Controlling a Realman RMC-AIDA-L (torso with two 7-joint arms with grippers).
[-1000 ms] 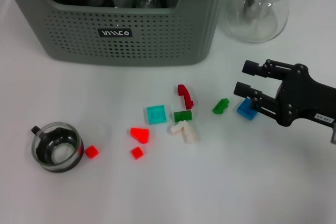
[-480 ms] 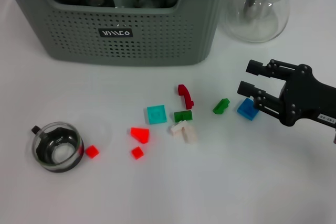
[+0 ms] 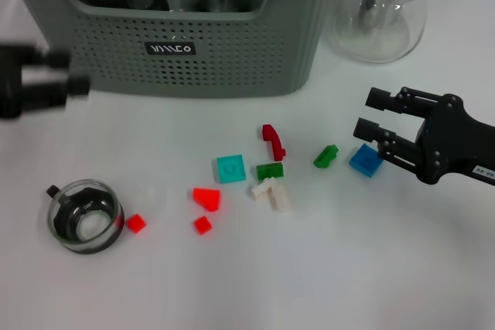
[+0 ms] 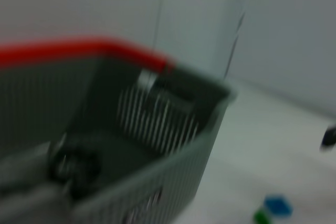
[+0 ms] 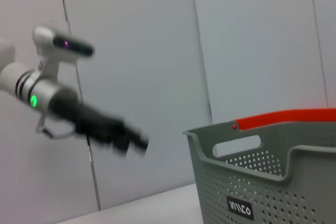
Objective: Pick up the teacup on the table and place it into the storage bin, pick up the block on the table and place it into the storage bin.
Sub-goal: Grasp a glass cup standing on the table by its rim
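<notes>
Jaws of the right gripper point(image 3: 370, 123) stand open and empty high above the blue block point(image 3: 364, 160), while the left gripper point(image 3: 46, 83) is blurred at the desk's left edge in front of the storage bin point(image 3: 193, 52), its jaws also open and empty. Nearest on the white desk point(image 3: 309, 268), the glass teacup point(image 3: 83, 216) sits upright at the left, a small red block point(image 3: 135, 223) just beside it. Farther back, the grey-green bin holds dark teaware, a glass carafe point(image 3: 383, 9) on its right.

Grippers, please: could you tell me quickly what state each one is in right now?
Left gripper: in front of the storage bin, open, empty.
Right gripper: open, empty, high above the blue block.
</notes>
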